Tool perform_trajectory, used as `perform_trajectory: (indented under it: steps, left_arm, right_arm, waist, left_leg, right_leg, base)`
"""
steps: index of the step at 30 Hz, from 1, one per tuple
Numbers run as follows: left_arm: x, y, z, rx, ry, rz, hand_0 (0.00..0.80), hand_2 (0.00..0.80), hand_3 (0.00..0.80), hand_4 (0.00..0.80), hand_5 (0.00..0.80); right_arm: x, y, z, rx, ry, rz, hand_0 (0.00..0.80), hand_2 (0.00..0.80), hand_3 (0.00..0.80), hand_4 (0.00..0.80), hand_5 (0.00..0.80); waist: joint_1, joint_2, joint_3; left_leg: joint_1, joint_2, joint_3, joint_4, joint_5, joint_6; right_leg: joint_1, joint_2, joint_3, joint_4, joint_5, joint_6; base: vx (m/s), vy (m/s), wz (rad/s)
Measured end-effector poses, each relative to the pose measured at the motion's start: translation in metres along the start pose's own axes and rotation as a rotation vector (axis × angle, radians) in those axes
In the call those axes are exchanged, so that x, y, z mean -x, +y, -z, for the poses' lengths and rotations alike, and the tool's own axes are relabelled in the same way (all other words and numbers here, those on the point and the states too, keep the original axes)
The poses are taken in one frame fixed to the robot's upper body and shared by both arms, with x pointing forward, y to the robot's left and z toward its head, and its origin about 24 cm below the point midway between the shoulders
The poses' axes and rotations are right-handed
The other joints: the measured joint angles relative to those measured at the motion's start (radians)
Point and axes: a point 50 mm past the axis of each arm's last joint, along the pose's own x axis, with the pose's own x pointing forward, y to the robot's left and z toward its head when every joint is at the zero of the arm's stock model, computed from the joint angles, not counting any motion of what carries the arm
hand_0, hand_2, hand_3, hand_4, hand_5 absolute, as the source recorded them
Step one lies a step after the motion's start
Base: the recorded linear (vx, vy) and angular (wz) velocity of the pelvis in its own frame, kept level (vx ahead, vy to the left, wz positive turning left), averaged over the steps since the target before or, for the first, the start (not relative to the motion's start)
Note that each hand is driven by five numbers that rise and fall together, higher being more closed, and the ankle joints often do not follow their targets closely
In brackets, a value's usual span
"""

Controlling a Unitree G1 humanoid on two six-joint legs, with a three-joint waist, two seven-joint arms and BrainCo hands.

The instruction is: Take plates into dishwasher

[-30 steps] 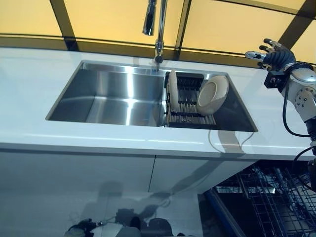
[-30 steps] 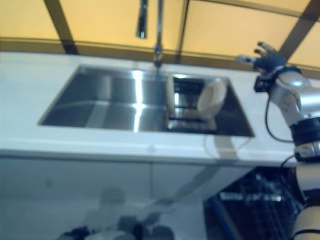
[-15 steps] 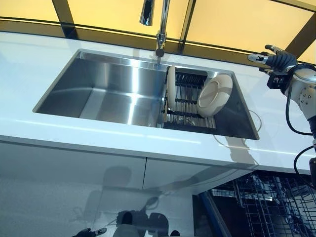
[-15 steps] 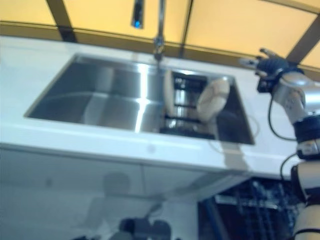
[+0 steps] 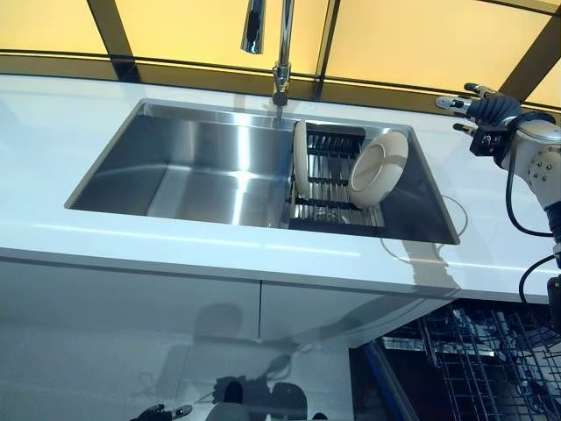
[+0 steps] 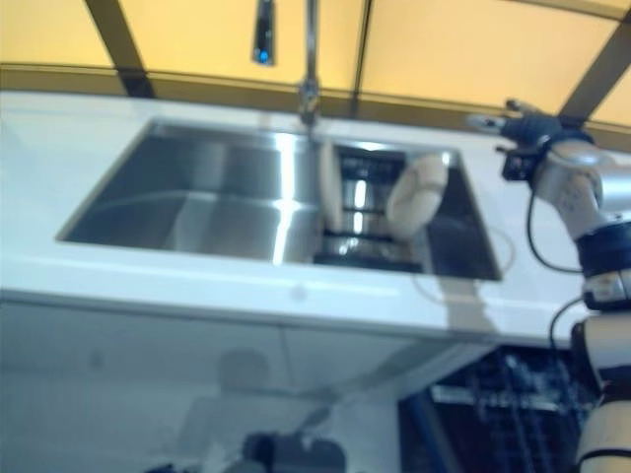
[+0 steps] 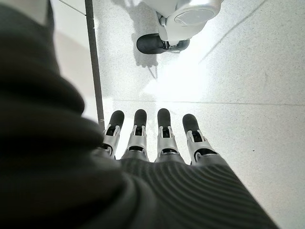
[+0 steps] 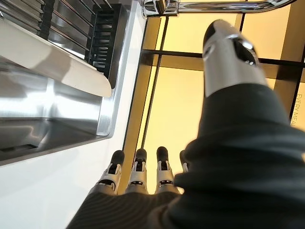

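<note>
Two white plates stand in a black dish rack (image 5: 335, 184) at the right end of the steel sink (image 5: 193, 167). One plate (image 5: 303, 159) stands on edge at the rack's left, the other plate (image 5: 379, 167) leans at its right and also shows in the right wrist view (image 8: 52, 62). My right hand (image 5: 484, 107) is open and empty above the counter, right of the sink and apart from the plates; its fingers (image 8: 138, 169) are straight. My left hand (image 7: 152, 138) hangs low over the floor, open and empty.
A tall faucet (image 5: 279, 44) rises behind the sink. The white counter (image 5: 53, 123) surrounds the sink. The open dishwasher's wire rack (image 5: 473, 360) shows below the counter at the lower right. White cabinet doors (image 5: 131, 333) lie under the counter.
The camera has shifted, so the whole scene sits a little differently. My right hand stays raised right of the sink, open. The plates have not moved.
</note>
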Motion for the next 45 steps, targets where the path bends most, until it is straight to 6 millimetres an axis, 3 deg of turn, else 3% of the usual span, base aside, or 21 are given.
perform_trajectory:
  steps: [21, 30, 45]
  left_arm:
    - [0.000, 0.000, 0.001, -0.019, -0.001, 0.000, 0.000, 0.000, 0.000, 0.000, 0.000]
    - [0.000, 0.002, 0.002, -0.020, -0.002, -0.004, 0.000, 0.000, 0.000, 0.000, 0.000]
    - [0.001, 0.001, -0.006, -0.017, -0.037, 0.000, 0.000, 0.000, 0.000, 0.000, 0.000]
  right_arm:
    - [-0.006, 0.027, 0.015, -0.062, 0.080, -0.110, 0.000, 0.000, 0.000, 0.000, 0.000]
    - [-0.008, 0.029, 0.023, -0.028, 0.118, -0.119, 0.000, 0.000, 0.000, 0.000, 0.000]
    - [-0.008, 0.026, 0.023, 0.007, 0.112, -0.097, 0.000, 0.000, 0.000, 0.000, 0.000]
  waist:
    - [0.001, -0.012, 0.001]
    - [0.004, -0.021, 0.015]
    - [0.002, -0.006, 0.033]
  left_leg:
    - [-0.013, 0.000, -0.003, 0.000, 0.003, -0.001]
    - [-0.014, 0.000, -0.005, 0.000, 0.004, -0.001]
    - [-0.025, 0.000, -0.007, 0.000, 0.005, -0.001]
  right_leg:
    - [-0.011, 0.001, -0.003, 0.000, 0.001, -0.001]
    - [-0.012, 0.001, -0.003, 0.000, 0.001, -0.001]
    - [-0.021, 0.001, -0.003, 0.000, 0.001, -0.001]
  base:
    - [-0.001, -0.001, 0.00]
    - [-0.004, -0.001, 0.00]
    - [0.000, 0.000, 0.00]
